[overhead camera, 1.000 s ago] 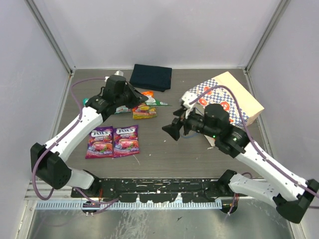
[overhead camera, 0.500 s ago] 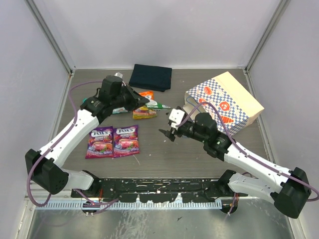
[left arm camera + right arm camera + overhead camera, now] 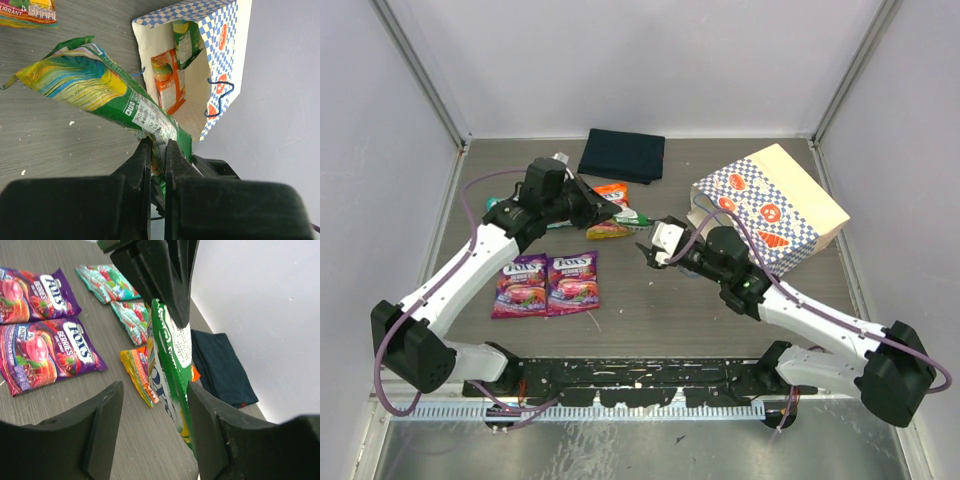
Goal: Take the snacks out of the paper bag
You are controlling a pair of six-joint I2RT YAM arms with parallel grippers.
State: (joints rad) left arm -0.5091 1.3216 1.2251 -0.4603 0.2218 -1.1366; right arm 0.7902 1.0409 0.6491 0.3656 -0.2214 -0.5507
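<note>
top external: grey pale-walled table (image 3: 650, 310); left fingers (image 3: 604, 208) tight on pouch (image 3: 633, 214); right fingers (image 3: 648, 252) apart

Purple pouches (image 3: 525, 285): two, side by side on the worktop (image 3: 650, 310).
Teal pouches (image 3: 107, 282): two, on the worktop.
Green pouches (image 3: 100, 87): two, one held, one inside the bag (image 3: 770, 205).
Orange pouches (image 3: 167, 82): two, one inside the bag, one on the worktop.
Yellow-orange pouch (image 3: 608, 230): one, on the worktop.
Pouches in all: nine, two of them in the bag.
Bag: one.
Dark cloth (image 3: 622, 155): one, folded.
</note>
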